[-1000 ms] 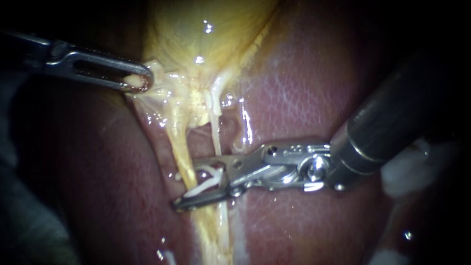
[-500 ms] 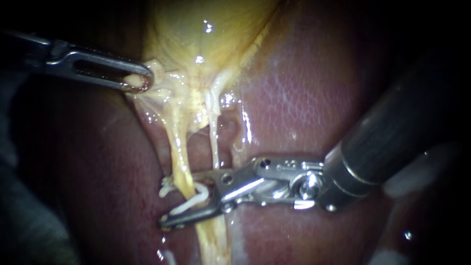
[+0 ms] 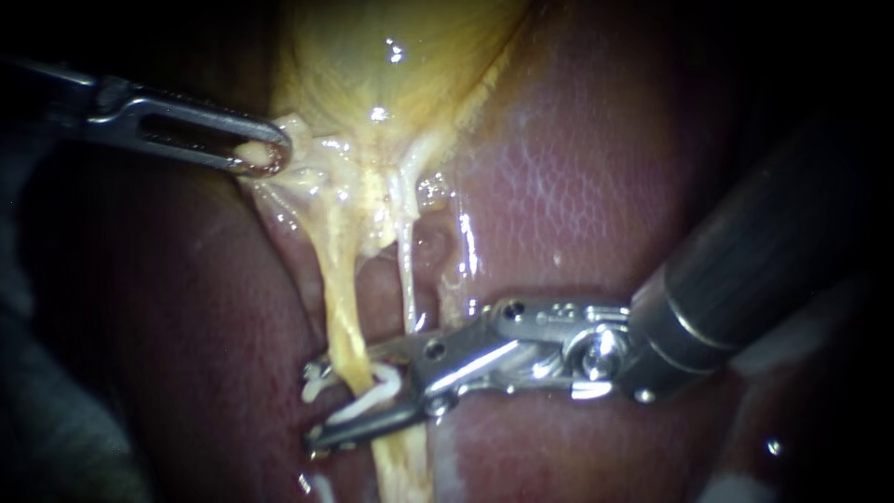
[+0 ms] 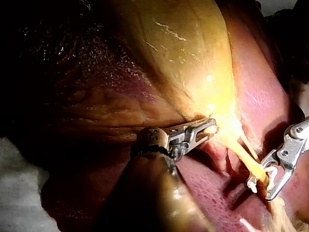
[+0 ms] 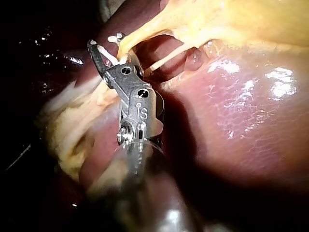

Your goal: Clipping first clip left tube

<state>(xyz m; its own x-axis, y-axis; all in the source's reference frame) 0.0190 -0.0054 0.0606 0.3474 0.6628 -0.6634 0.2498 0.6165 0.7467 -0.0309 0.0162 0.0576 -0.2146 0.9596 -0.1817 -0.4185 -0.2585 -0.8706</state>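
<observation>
Two tubes run down from the yellow gallbladder (image 3: 391, 65): a thick yellow left tube (image 3: 340, 298) and a thin pale right tube (image 3: 407, 279). My right instrument (image 3: 321, 402) reaches in from the right. Its jaws hold a white clip (image 3: 372, 399) that straddles the left tube, and one clip end shows on the tube's far side. In the right wrist view the right instrument (image 5: 108, 46) carries the clip (image 5: 112, 38) against the tube. My left instrument (image 3: 265, 154) is shut on pale tissue at the gallbladder's neck and holds it taut, as the left wrist view shows (image 4: 205, 129).
Dark red liver (image 3: 577, 186) lies on both sides of the tubes. Wet yellowish tissue (image 3: 405, 466) continues below the clip. The right instrument's thick dark shaft (image 3: 745, 251) crosses the right side of the endoscope view.
The right instrument's jaws have moved leftward and slightly down along the tubes, so the clip now straddles the left tube. The left instrument has stayed put.
</observation>
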